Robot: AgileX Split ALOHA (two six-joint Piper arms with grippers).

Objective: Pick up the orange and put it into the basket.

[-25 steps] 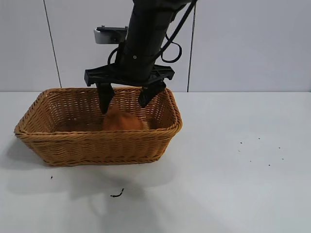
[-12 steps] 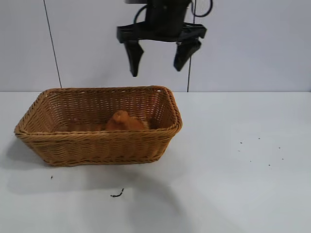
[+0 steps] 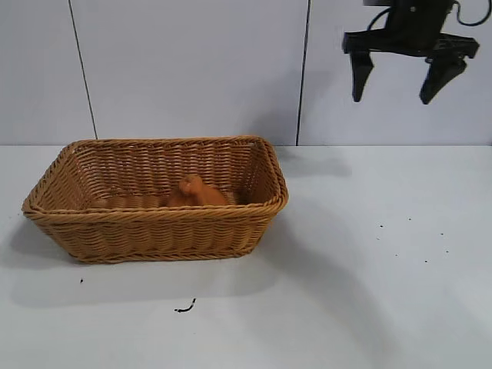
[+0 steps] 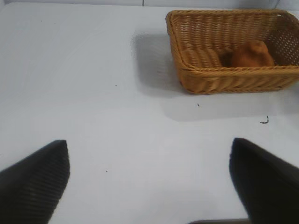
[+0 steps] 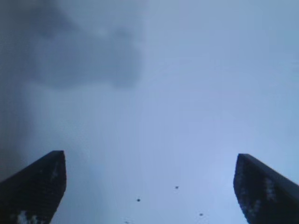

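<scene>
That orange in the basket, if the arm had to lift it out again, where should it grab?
Probably from straight above, closing on the round sides of the orange below its knobby top. The walls of the basket block any sideways approach, and the open right tool hangs high off to the right.

A plain white table carries everything here. The basket is set directly on it, toward the left side in the exterior view, and a soft shadow is cast around its base. A small dark curled scrap is seen on the bare surface just in front of the basket; what it is made of cannot be told. A scatter of tiny dark specks is found well apart from the basket, on the right side.
</scene>
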